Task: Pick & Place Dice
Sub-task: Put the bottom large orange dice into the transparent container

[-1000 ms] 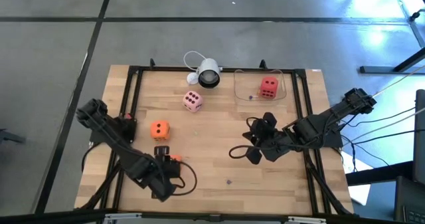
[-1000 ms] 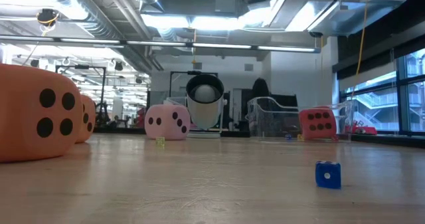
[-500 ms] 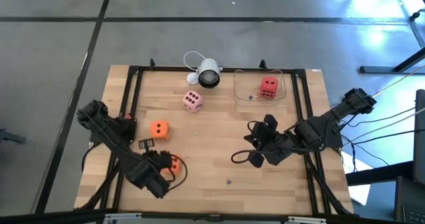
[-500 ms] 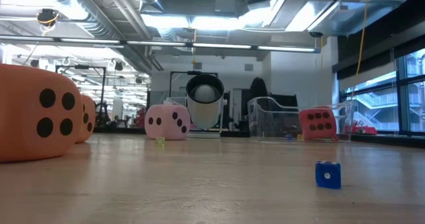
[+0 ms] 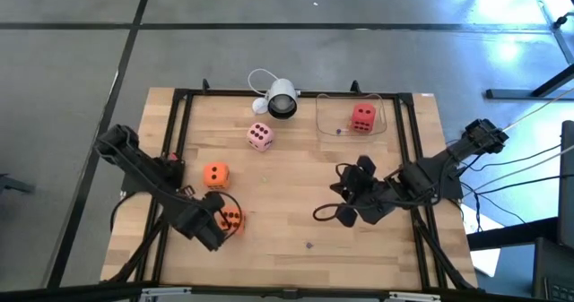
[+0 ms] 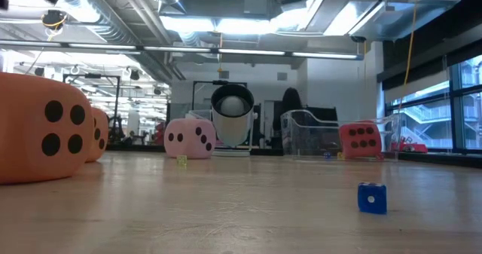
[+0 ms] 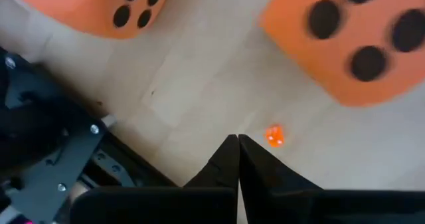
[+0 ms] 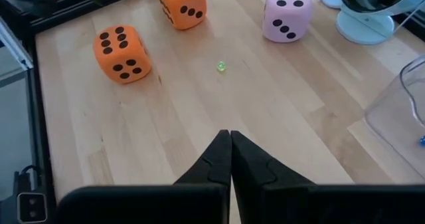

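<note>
Dice first: your pink die [image 5: 260,136] sits at 12 o'clock from table centre, the red die [image 5: 362,116] inside the clear tray [image 5: 326,114] at 1 o'clock, two orange dice [image 5: 215,174] at 9. Left gripper [image 5: 215,214] hangs closed beside the nearer orange die [image 5: 230,219]; right gripper [image 5: 342,197] waits closed, empty, at 4 o'clock.

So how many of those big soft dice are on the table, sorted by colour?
Orange dice: 2, one in the open, one by the left gripper
Pink die: 1
Red die: 1, in the clear container
Total: 4
</note>
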You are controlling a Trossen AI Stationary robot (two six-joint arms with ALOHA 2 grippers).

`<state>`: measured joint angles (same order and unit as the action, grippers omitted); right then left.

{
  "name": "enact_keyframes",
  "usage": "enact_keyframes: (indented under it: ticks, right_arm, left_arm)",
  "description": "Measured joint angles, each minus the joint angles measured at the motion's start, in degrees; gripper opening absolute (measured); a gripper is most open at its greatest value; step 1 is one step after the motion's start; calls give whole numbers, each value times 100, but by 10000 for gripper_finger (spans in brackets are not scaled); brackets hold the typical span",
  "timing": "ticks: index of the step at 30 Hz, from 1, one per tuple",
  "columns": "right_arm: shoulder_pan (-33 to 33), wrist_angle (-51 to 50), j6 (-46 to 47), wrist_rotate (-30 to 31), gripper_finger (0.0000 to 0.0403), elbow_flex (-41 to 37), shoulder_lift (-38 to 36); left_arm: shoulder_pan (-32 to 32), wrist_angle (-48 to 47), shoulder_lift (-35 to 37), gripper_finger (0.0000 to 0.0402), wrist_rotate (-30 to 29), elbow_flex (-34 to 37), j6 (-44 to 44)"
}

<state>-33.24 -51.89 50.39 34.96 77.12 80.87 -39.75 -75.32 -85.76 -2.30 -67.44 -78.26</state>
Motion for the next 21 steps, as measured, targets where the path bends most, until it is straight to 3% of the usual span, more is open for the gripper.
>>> enact_keyframes:
  ticks: [7,12,17,21]
  right_arm:
    - [-159,-1,177,72,4,0,1]
    - [-270,1,319,189,4,0,1]
    - [-319,1,434,229,4,0,1]
    - [-316,1,468,295,4,0,1]
  left_arm:
    - [-4,908,1205,1,-278,1236,-1013]
    - [-33,2198,2094,1,-330,2250,-1715]
    - [-33,3441,2295,1,-372,2855,-2003]
    - [-26,3748,2094,2,-396,2931,-2013]
